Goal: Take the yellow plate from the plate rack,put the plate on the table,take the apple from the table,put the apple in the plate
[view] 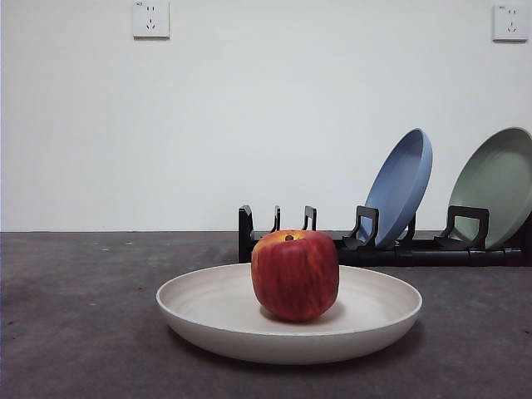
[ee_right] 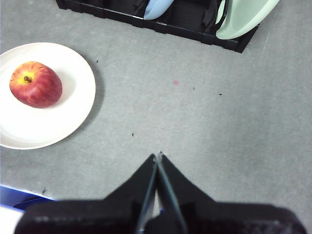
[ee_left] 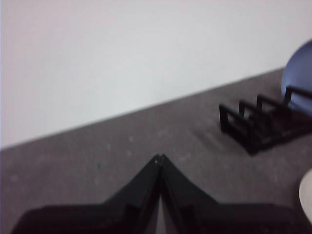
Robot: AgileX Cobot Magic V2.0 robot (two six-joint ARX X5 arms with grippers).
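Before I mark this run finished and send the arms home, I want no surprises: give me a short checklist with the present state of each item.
1. The apple sits inside the yellow plate: ok.
2. The yellow plate lies flat on the table, out of the plate rack: ok.
3. The left gripper is shut, holds nothing and is over bare table: ok.
4. The right gripper is shut, empty and well apart from the plate: ok.
5. The blue plate and the pale green plate lean in their rack slots: ok.
6. Whether the apple will stay put if the table is bumped: cannot tell.
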